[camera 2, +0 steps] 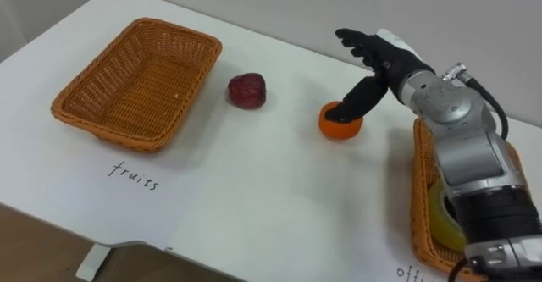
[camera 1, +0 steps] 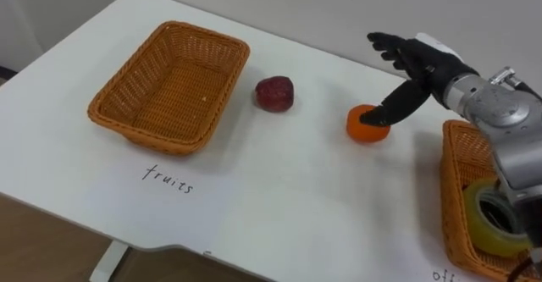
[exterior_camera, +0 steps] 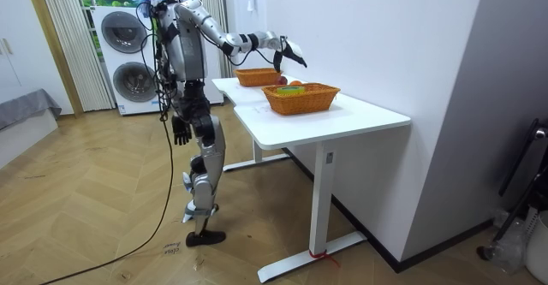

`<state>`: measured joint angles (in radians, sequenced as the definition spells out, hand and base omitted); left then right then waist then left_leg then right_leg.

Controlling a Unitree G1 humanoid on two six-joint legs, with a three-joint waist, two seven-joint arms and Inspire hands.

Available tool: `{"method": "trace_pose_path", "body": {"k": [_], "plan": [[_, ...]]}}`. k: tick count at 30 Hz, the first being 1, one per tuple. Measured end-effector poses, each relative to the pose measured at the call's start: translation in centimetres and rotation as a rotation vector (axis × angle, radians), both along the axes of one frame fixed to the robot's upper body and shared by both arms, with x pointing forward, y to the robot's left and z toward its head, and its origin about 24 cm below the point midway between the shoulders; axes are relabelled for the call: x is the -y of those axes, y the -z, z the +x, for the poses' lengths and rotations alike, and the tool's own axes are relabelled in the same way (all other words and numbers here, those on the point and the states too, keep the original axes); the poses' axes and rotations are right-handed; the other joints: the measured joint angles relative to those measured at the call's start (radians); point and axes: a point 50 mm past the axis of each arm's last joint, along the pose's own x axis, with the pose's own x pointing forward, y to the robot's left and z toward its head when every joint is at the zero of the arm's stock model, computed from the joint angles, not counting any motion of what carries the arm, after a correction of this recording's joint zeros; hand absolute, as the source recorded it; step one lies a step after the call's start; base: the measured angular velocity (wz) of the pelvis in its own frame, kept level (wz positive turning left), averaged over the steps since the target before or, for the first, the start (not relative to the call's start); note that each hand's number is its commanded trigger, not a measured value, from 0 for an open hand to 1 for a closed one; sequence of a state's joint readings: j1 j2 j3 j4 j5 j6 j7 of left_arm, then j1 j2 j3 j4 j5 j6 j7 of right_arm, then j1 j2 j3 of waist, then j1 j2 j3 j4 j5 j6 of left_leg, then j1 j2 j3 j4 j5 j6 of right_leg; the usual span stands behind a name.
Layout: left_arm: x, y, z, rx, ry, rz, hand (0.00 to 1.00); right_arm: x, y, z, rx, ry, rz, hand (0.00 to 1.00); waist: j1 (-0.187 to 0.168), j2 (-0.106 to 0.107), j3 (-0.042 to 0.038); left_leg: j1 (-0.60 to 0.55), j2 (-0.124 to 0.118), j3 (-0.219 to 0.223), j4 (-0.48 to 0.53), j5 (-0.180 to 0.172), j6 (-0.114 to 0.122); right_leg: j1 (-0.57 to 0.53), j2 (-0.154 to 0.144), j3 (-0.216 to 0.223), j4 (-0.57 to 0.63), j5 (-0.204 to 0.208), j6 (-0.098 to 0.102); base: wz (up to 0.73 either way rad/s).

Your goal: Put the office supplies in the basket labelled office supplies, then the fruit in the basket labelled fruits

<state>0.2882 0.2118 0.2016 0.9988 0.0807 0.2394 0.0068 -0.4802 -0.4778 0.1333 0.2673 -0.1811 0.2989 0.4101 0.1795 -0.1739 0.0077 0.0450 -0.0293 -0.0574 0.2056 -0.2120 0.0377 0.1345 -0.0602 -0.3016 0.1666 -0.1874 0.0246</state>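
Note:
An orange (camera 1: 367, 125) lies on the white table (camera 1: 279, 206), right of centre. My right hand (camera 1: 423, 62) hovers just behind it, open, fingers spread, with the thumb tip in the air above the orange. A dark red apple (camera 1: 275, 93) lies to the left of the orange. The empty wicker fruit basket (camera 1: 144, 134) stands at the left. At the right edge is a second wicker basket (camera 1: 449, 189) holding a roll of yellowish tape (camera 1: 495, 218), partly covered by my forearm. In the room view my left hand (exterior_camera: 181, 131) hangs at my side.
A sheet with a handwritten label (camera 1: 167, 179) lies in front of the fruit basket. A wall runs close behind the table's far edge. In the room view I stand at the table's side, with two washing machines (exterior_camera: 128, 58) behind me.

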Motion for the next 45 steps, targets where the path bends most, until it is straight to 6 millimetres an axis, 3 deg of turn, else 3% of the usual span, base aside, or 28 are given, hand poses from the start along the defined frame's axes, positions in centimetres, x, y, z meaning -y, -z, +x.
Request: {"method": "trace_pose_path", "body": {"k": [10,21,32,40,45], "plan": [[0.0,0.0,0.9,0.013,0.037,0.001,0.00,-0.2,2.3,-0.3,-0.131,-0.044,-0.055,0.00,0.029,-0.011,-0.0005,-0.001,0.001,0.000,0.001,0.000,0.000,-0.002,-0.001,0.000,0.001,0.000,0.000,0.00],[0.0,0.0,1.2,0.015,0.040,0.004,0.00,-0.1,3.4,-0.4,-0.181,-0.046,-0.095,0.00,0.049,-0.012,0.0014,-0.015,-0.001,-0.005,0.016,0.000,0.000,-0.005,-0.001,-0.004,0.001,0.000,0.000,0.00],[-0.6,-0.2,1.9,0.012,0.093,0.024,0.00,-0.3,4.1,-0.5,-0.198,-0.053,-0.155,0.00,0.058,-0.028,0.0060,-0.025,0.000,-0.006,0.022,0.000,0.000,-0.013,-0.001,-0.003,0.001,0.000,0.000,0.00],[-0.8,-0.3,2.7,0.033,0.110,0.033,0.00,0.8,4.9,-0.5,-0.192,0.007,-0.232,0.00,0.067,-0.024,0.0083,-0.042,-0.002,-0.012,0.030,-0.001,-0.001,-0.019,-0.001,-0.003,0.002,0.000,0.000,0.03],[-0.7,-0.2,2.2,0.018,0.104,0.029,0.00,1.2,4.2,-0.1,-0.129,0.042,-0.365,0.00,0.067,-0.014,0.0057,-0.080,-0.004,-0.008,0.045,0.000,-0.001,-0.050,-0.004,-0.007,0.005,0.001,-0.001,-0.01]]}}
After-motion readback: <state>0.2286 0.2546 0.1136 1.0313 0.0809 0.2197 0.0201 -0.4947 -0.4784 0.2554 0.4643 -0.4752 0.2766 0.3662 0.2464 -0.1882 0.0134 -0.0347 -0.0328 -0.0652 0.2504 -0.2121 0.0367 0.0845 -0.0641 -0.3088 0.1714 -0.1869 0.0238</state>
